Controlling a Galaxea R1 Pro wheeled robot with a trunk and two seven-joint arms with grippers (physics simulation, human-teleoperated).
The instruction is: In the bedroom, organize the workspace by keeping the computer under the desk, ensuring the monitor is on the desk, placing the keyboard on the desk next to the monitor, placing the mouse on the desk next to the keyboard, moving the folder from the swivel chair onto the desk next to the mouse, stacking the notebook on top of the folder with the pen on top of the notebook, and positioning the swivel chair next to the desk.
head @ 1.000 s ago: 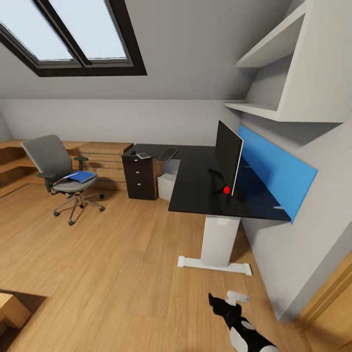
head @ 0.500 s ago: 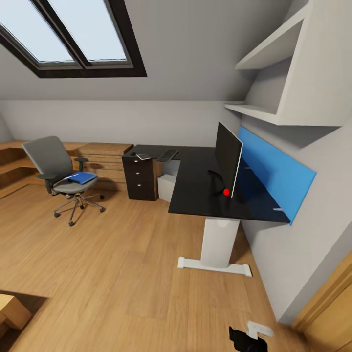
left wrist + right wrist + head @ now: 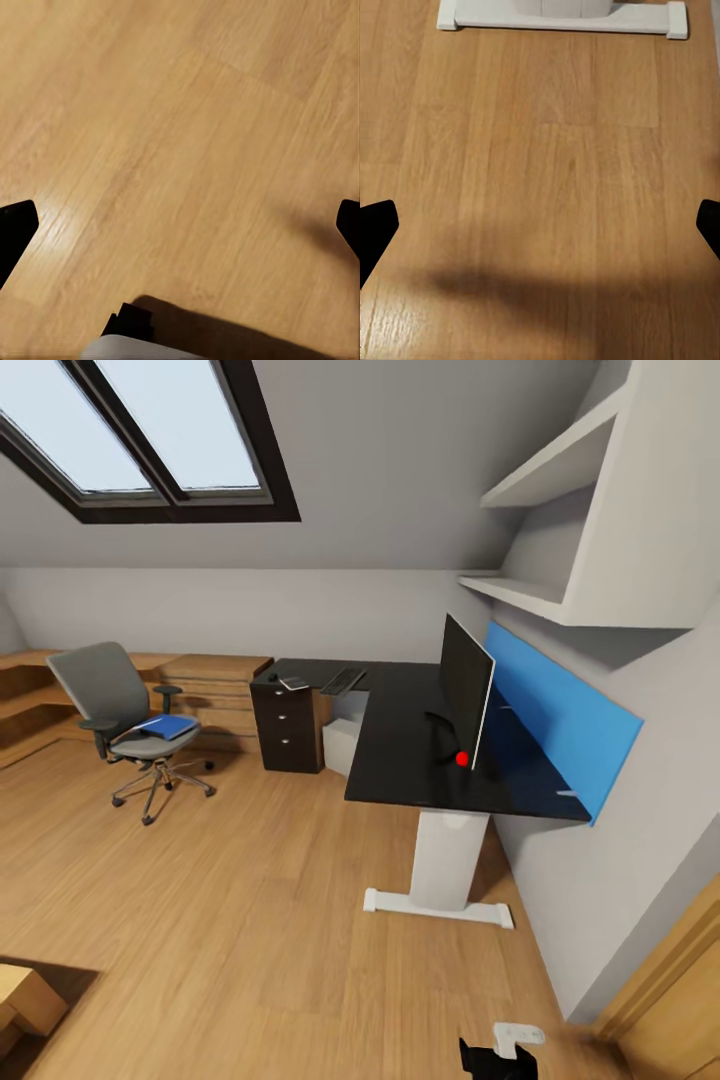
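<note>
Blue on grey is what I am after: the folder (image 3: 165, 726) lies on the seat of the swivel chair (image 3: 122, 722), well apart from the desk (image 3: 410, 745) across open wooden floor (image 3: 250, 900). On the desk the monitor (image 3: 466, 690) stands near the blue panel (image 3: 560, 720), while the keyboard (image 3: 342, 680) and the notebook (image 3: 294, 681) lie on the far wing above the drawer unit (image 3: 287, 725); a small dark lump near the notebook may be the mouse, too small to be sure. The computer (image 3: 341, 743) sits under the desk.

My right gripper (image 3: 540, 225) and my left gripper (image 3: 180, 225) both hang over bare floor, fingers spread wide, holding nothing.

I judge the risks ahead to be these. Driving in carelessly, my base could nudge the chair, which would roll on its castors. The desk's white foot (image 3: 562, 16) lies close ahead of my right arm and could catch it. The thin folder may slide off the seat under a shallow grasp.
</note>
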